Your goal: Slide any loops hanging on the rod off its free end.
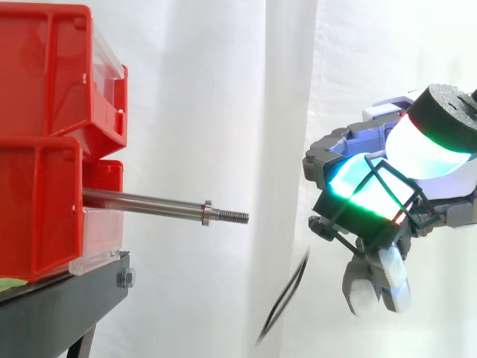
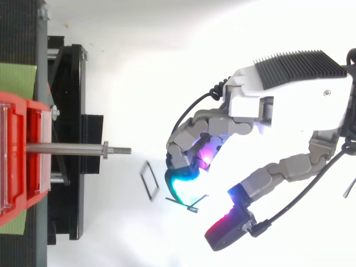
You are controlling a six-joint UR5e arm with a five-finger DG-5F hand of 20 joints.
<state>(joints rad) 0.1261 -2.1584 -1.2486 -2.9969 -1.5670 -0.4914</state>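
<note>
A steel rod [image 1: 149,203] sticks out level from the red bins [image 1: 37,216] toward the right, ending in a threaded tip. Nothing hangs on the rod [image 2: 67,148]. One thin black square loop [image 2: 145,184] is in mid-air just past the tip, and from the side it is a dark streak [image 1: 287,297] below rod height. My hand [image 2: 222,125] is right of the tip and clear of it, its fingers curled and its thumb spread away. A second black square loop [image 1: 408,181] is hooked over the curled, cyan-glowing fingers [image 2: 186,181].
Two red bins are stacked at the left on a black stand [image 1: 67,298]. A white curtain hangs behind. There is open space between the rod's tip and my hand [image 1: 373,142], and below both.
</note>
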